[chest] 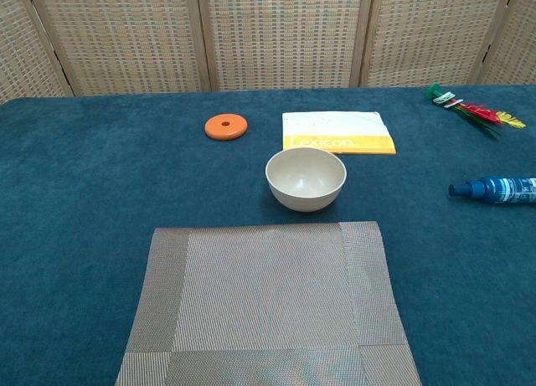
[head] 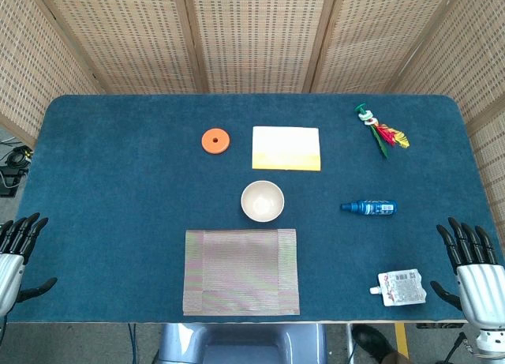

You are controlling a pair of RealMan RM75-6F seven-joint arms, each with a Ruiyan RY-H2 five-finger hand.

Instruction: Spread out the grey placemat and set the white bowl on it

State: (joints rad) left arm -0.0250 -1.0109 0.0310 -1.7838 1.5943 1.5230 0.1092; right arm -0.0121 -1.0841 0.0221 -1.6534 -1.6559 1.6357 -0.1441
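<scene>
Blue table (head: 118, 159) bears the grey woven mat (head: 241, 271), flat, with the white bowl (head: 262, 200) at its 12 o'clock. Left hand (head: 14, 253) and right hand (head: 476, 265) released, fingers spread.

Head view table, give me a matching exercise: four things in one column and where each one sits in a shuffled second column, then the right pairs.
Things:
1. round white bowl
2. flat orange disc with a hole
3. blue plastic bottle lying on its side
4. white squeeze pouch with a cap

Places:
A. near the right hand
B. just beyond the grey woven placemat
C. left of the yellow and white booklet
D. right of the bowl

Pairs: 1-B, 2-C, 3-D, 4-A
</scene>
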